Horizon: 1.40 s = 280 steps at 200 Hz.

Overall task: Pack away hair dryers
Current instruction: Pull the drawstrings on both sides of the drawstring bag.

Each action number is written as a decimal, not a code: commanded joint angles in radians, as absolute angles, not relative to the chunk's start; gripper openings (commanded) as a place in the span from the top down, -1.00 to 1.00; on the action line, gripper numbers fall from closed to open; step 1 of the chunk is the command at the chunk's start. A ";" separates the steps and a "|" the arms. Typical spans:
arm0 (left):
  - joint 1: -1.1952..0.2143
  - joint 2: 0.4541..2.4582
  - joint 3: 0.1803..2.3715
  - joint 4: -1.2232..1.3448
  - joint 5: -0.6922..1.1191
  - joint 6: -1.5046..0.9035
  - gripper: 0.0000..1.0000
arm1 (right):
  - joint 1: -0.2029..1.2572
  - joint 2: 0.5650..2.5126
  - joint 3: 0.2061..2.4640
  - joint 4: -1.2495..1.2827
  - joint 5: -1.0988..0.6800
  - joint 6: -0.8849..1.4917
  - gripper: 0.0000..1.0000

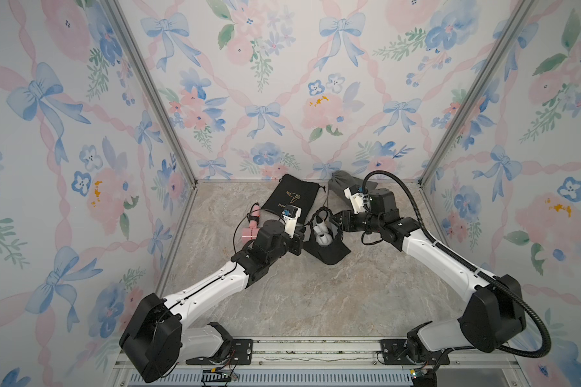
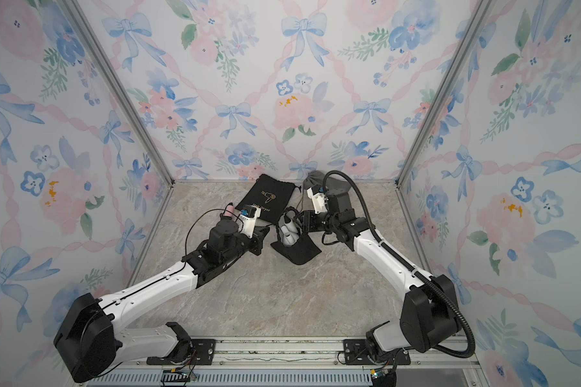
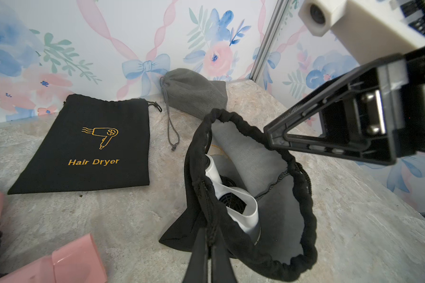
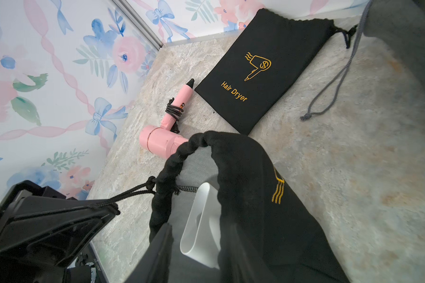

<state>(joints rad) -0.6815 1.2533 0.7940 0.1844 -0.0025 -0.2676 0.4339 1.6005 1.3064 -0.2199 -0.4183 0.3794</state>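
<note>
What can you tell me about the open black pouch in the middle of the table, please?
The open black pouch is soft black cloth with a grey lining, a gathered rim and gold print outside. Its bottom lies on the marble-look tabletop, mid-table; its mouth gapes wide. A white hair dryer sits inside, partly showing. The left gripper, fingers shut, pinches its drawstring at the rim. The right gripper is at the opposite rim; whether it touches is unclear.

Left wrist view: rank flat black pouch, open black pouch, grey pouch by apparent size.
1. open black pouch: clearly largest; sits nearer the camera.
2. flat black pouch.
3. grey pouch: clearly smallest.
</note>
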 commanded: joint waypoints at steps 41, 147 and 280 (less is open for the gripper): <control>-0.722 1.255 0.798 0.189 0.020 -0.264 1.00 | 0.426 1.458 1.202 -0.146 -0.331 0.367 0.01; -0.734 1.275 0.741 0.191 -0.004 -0.386 1.00 | 0.434 1.411 1.070 -0.129 -0.286 0.373 -0.02; -0.738 1.049 0.364 0.298 -0.128 -0.612 1.00 | 0.520 1.607 1.164 -0.145 -0.306 0.351 -0.04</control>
